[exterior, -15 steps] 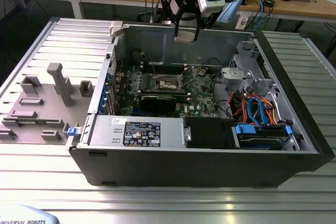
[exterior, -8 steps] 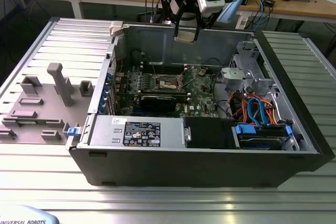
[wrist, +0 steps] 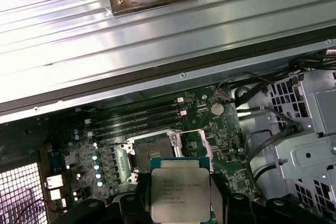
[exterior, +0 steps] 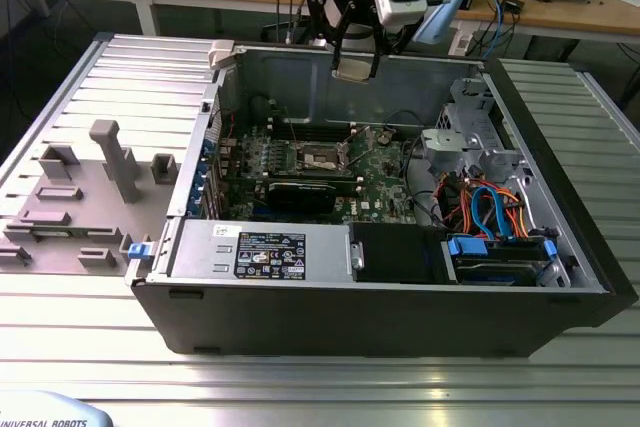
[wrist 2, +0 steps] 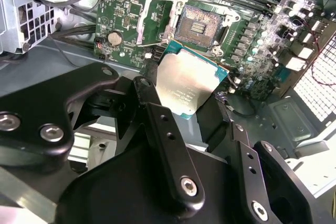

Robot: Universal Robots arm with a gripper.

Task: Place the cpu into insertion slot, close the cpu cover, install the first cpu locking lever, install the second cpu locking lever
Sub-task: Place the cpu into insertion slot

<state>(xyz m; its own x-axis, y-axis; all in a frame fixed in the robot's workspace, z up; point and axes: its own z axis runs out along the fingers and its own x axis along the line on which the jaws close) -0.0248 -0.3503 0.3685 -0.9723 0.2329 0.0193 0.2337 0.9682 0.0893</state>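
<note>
Exterior view gives you the open computer case (exterior: 400,319) lying on the ribbed metal table (exterior: 320,387). The power supply (exterior: 200,247) along its near wall carries a black-and-white label (exterior: 270,253) whose print you cannot make out. Behind it sit the green motherboard (exterior: 385,187) and the black graphics card (exterior: 305,195), with blue and orange cables (exterior: 490,212) toward the exterior view's right. In the second wrist view the insertion slot (wrist 2: 198,26) sits bare, its cpu cover (wrist 2: 153,18) lying open beside it. Your gripper (wrist 2: 181,103) hangs well above the board, its fingers (wrist 2: 143,92) clamped on opposite edges of the cpu (wrist 2: 189,82). The chip's silvery top bears lines of small print, and it is clear of the slot.
</note>
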